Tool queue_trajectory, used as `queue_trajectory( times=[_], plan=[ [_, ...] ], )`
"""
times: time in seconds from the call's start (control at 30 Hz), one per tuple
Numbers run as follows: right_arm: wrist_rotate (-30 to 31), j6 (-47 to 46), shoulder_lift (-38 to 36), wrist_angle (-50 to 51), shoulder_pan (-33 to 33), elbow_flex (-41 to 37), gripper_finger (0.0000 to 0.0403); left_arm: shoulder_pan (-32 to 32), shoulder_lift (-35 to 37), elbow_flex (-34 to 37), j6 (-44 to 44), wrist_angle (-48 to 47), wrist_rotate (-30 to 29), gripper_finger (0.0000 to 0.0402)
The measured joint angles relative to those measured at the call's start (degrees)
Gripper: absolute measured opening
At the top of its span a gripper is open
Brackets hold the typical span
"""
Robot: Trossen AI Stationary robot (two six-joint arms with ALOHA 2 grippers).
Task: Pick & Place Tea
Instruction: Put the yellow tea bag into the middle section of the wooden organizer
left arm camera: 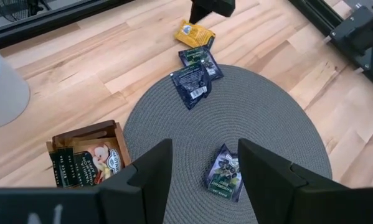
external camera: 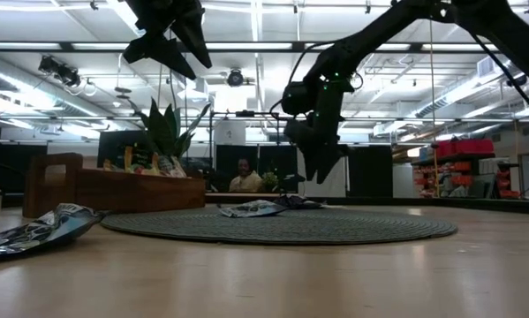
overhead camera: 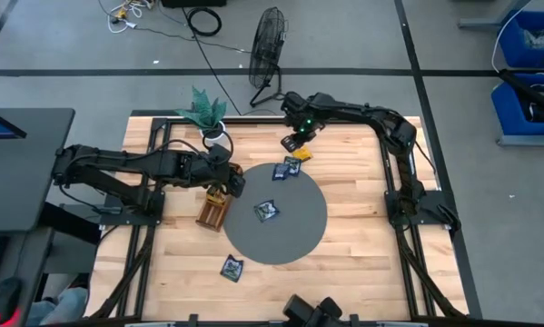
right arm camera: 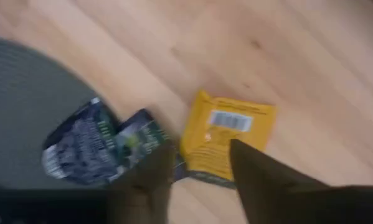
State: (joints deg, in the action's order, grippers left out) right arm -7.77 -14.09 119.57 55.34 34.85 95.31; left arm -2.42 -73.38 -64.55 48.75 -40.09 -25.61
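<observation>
Right gripper (overhead camera: 295, 143) is seen above the far edge of the table, over a yellow sachet (right arm camera: 226, 138) lying on bare wood just beside the round grey mat (overhead camera: 294, 238). Its fingers (right arm camera: 261, 180) are spread, nothing between them; the sachet's near edge is covered by them. A barcode label is seen on the yellow sachet; no writing can be read.

Two dark blue sachets (overhead camera: 286, 170) overlap at the mat's far rim, touching the yellow one. Their print is too small to read.

Left gripper (left arm camera: 202, 171) hangs over the mat's left side, jaws parted and empty. One dark sachet (left arm camera: 224, 173) lies on the mat between its fingers in the wrist view. Another dark sachet (overhead camera: 232, 268) lies on the wood near the front, off the mat.

The wooden tray (left arm camera: 86, 163) sits just left of the mat, sachets standing inside; their number and lettering cannot be made out. It is partly hidden by the left arm from above.

A potted plant (overhead camera: 205, 113) stands at the table's far edge.
</observation>
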Motion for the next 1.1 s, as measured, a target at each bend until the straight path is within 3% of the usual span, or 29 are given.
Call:
queue_trajectory(
  times=[0.17, 0.3, 0.6, 0.97, 1.1],
  plan=[
    [-1.8, -1.63, 1.63, 1.53, 0.79, 0.04, 0.0246, 0.0, 0.0, 0.0, 0.05, 0.16, 0.0, 0.0186],
    [-0.75, -1.92, 3.45, 2.87, 0.82, 0.04, 0.0281, 0.0, 0.0, 0.0, 0.07, 1.48, 0.0, 0.0186],
    [6.31, -3.93, 3.98, 1.35, 0.79, 0.04, 0.0269, 0.0, 0.0, 0.0, 0.09, 2.9, 0.0, 0.0186],
    [5.45, -3.6, 8.22, 4.18, 0.85, 0.48, 0.026, -0.02, 0.0, 0.0, 0.1, 2.92, 0.03, 0.0186],
    [6.07, -3.24, 8.63, 3.22, 0.68, 0.39, 0.022, -0.02, 0.0, 0.0, 0.12, 2.92, 0.93, 0.0186]
  ],
)
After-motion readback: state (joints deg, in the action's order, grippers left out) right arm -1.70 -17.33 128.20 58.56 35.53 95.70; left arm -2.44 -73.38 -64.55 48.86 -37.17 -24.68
